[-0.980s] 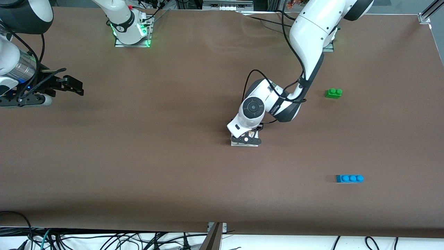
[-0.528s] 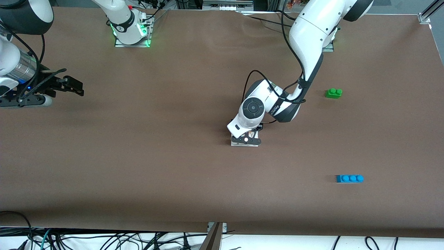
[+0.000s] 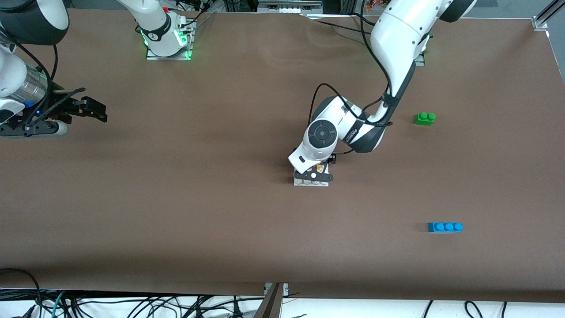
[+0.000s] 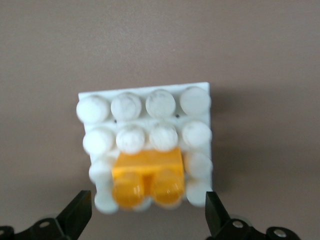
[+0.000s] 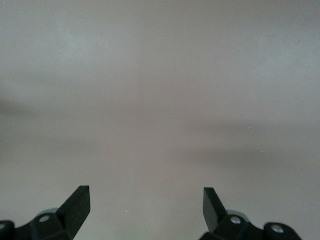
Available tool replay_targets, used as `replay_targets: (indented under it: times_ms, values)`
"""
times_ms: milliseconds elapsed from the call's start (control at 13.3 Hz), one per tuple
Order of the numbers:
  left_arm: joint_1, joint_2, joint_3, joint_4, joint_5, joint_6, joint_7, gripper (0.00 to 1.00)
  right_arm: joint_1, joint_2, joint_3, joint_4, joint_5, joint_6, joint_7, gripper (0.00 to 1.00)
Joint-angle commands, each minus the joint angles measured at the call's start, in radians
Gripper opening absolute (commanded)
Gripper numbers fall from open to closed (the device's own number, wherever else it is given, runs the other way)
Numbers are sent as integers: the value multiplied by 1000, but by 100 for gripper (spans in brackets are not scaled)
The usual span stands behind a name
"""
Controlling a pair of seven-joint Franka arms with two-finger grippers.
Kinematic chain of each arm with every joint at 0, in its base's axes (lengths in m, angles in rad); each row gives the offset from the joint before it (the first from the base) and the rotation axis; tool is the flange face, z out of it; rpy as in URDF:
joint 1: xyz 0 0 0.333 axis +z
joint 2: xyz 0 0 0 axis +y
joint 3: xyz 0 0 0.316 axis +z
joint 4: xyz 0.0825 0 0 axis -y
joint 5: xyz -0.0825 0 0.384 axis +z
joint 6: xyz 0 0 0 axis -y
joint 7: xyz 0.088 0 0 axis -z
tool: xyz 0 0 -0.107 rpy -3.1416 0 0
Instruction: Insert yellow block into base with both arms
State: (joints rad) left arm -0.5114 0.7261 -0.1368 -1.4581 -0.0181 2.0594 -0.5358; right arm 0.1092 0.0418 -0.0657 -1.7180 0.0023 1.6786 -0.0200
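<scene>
Our left gripper (image 4: 145,220) has just let go, fingers wide, leaving the yellow block (image 4: 146,172) seated on the base (image 4: 145,107); our right gripper (image 5: 145,207) waits open and empty.

A green two-stud brick (image 3: 424,118) is seen on the brown counter (image 3: 176,198), toward the left arm's end. A longer blue three-stud brick (image 3: 445,227) lies nearer the front camera, well apart from it. Cables (image 3: 132,307) are bundled below the counter's near edge.
</scene>
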Motion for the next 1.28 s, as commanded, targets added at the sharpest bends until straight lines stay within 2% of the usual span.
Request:
replay_targets:
  times_ms: [0,226,452,754,980,1056,1131,1206]
  values:
    - [14,-137,14,-10,-37,-138,5,100,-5,-14,9,-18,-13,10,5,100]
    - [144,-264,16,-7,-28,-282,16,100,-6,-17,11,-23,-13,13,3,100]
    - [264,-338,25,27,-23,-402,43,100,-5,-19,12,-25,-13,16,3,100]
    - [422,-450,26,62,-25,-565,236,100,-5,-19,11,-23,-13,12,3,100]
    - [476,-591,49,-36,-23,-545,344,100,-5,-10,11,-12,-15,15,5,100]
    - [478,-608,93,-88,-11,-524,394,100,-2,-3,11,-11,-12,19,5,100]
    - [478,-631,106,-128,-9,-466,436,100,-2,-2,11,-12,-12,29,5,100]
    - [482,-678,103,-207,-6,-418,457,100,-2,0,11,-12,-12,30,5,100]
